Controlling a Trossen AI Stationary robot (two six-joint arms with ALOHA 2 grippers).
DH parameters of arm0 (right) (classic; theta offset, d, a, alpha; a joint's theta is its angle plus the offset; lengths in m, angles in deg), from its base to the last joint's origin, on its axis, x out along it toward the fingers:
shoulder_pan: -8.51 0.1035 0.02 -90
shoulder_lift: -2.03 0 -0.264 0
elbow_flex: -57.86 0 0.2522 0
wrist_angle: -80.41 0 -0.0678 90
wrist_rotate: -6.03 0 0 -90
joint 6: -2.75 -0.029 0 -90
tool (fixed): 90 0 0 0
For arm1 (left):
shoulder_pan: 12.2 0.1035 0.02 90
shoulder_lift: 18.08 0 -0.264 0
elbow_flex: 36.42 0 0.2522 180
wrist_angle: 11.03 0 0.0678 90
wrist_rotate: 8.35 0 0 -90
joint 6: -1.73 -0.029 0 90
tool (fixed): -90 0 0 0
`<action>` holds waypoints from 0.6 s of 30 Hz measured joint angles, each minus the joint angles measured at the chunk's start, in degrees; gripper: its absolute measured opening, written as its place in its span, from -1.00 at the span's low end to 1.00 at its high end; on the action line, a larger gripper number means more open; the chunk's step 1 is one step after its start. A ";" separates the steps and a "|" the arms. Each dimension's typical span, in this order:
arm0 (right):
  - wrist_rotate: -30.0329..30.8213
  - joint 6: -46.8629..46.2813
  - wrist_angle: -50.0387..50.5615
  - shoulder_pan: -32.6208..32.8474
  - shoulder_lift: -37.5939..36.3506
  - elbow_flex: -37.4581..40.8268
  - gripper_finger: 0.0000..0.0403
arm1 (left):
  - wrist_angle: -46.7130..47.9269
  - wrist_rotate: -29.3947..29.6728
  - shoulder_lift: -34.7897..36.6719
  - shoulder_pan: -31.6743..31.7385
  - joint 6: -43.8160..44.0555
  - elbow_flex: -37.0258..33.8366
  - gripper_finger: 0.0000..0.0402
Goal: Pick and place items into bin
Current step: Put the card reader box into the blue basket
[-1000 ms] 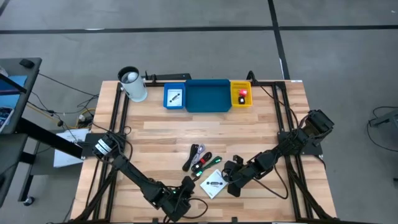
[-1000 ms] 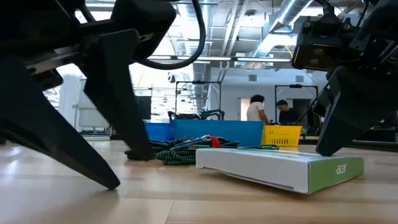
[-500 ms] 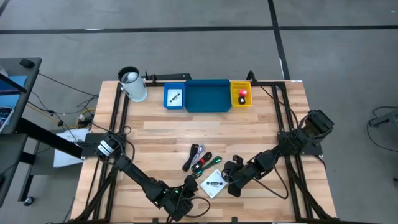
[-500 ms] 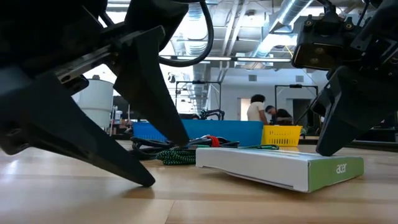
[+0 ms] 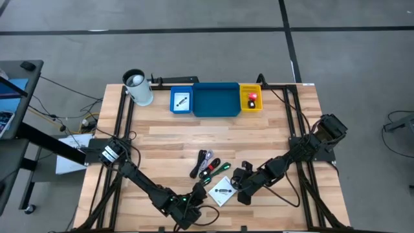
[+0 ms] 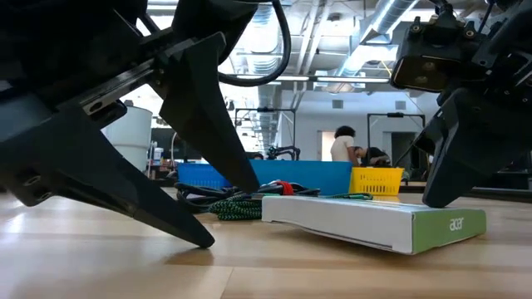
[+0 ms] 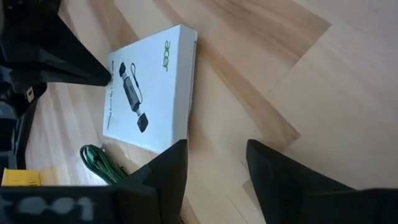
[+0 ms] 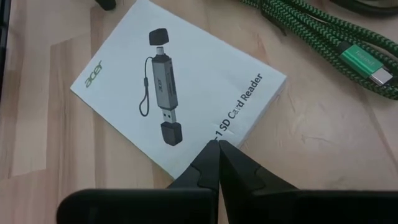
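Note:
A white printed packet lies flat on the wood near the table's front edge. A bundle of black, red and green cables lies just beyond it. My left gripper is open and slants down at the packet's left. One fingertip stands by the packet's corner; I cannot tell if it touches. My right gripper is shut, on the packet's right side. At the far edge stands the bin: a small blue tray with a packet, a wide blue tray, and a yellow tray with a red block. My right gripper has its shut fingertips on the packet's printed top face, close to one long edge. The fingers slant down from the table's right side. The packet lies flat on the table under them.
A white-and-black cup stands at the far left corner. Black frame rails run along both table sides. In the low view, people stand in the room behind the table. Bare wood lies between the cables and the trays.
My left gripper has opened wider and rolled about its own line. In the low view its fingertips stand closer to the packet and cables than before. The packet and my right gripper have kept still.

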 joint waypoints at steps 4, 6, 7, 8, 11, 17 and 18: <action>0.20 0.14 0.00 0.00 0.00 0.01 -1.00 | 0.00 0.04 0.00 0.32 -0.14 0.00 -0.21; 0.26 0.49 -0.21 0.00 0.00 0.21 -1.00 | 0.01 0.02 0.00 0.52 -0.16 -0.02 -0.21; 0.31 0.48 -0.58 0.00 -0.02 0.50 -1.00 | 0.02 0.02 0.00 0.65 -0.16 -0.02 -0.21; 0.40 0.22 -1.11 0.00 -0.07 0.91 -1.00 | 0.02 0.02 0.00 0.76 -0.16 -0.02 -0.21; 0.37 -1.52 -3.99 0.00 -0.22 2.65 -1.00 | 0.02 0.02 0.00 1.07 -0.16 -0.02 -0.21; 0.54 -1.90 -6.31 0.39 -0.24 3.56 -1.00 | 0.02 0.01 0.00 1.34 -0.40 -0.02 -0.21; 0.48 -1.88 -6.21 0.24 -0.24 3.56 -1.00 | 0.01 -0.07 0.00 1.38 -0.56 -0.02 -0.21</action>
